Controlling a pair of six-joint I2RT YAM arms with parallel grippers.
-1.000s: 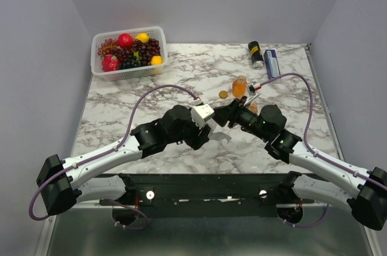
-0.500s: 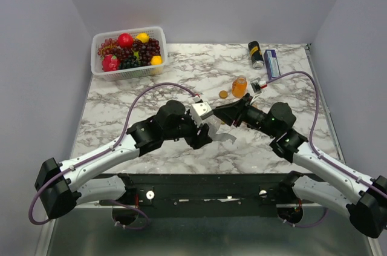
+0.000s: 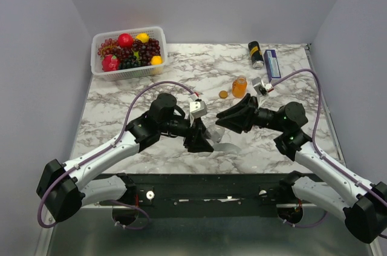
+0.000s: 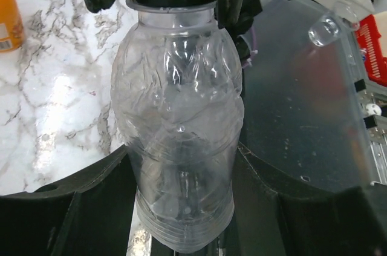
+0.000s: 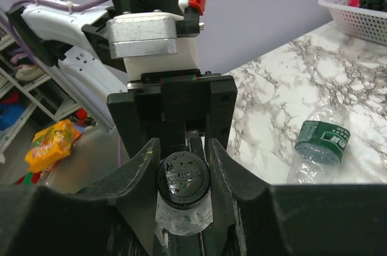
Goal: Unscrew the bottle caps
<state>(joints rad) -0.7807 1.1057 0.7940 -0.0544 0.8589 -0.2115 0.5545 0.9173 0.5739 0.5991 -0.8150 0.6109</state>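
A clear bottle point(image 4: 178, 123) is held off the table between both arms. My left gripper point(image 4: 181, 207) is shut on its lower body, also seen from above point(image 3: 201, 138). My right gripper point(image 5: 183, 177) is shut on its black bottle cap point(image 5: 183, 178), one finger on each side, and meets the bottle from the right point(image 3: 222, 120). A second clear bottle point(image 5: 317, 147) with a green label lies on the marble. An orange juice bottle point(image 3: 240, 86) stands behind, capless, with an orange cap point(image 3: 223, 94) lying beside it.
A white basket point(image 3: 100, 65) of fruit stands at the back left corner. A black can point(image 3: 255, 54) and a blue box point(image 3: 271, 63) lie at the back right. The lying clear bottle point(image 3: 227, 147) is farther left than the held one, hidden from above by my left arm.
My right gripper's jaws have closed onto the cap. Both arms have shifted a little, the right elbow swinging outward, with the bottle still held between them.
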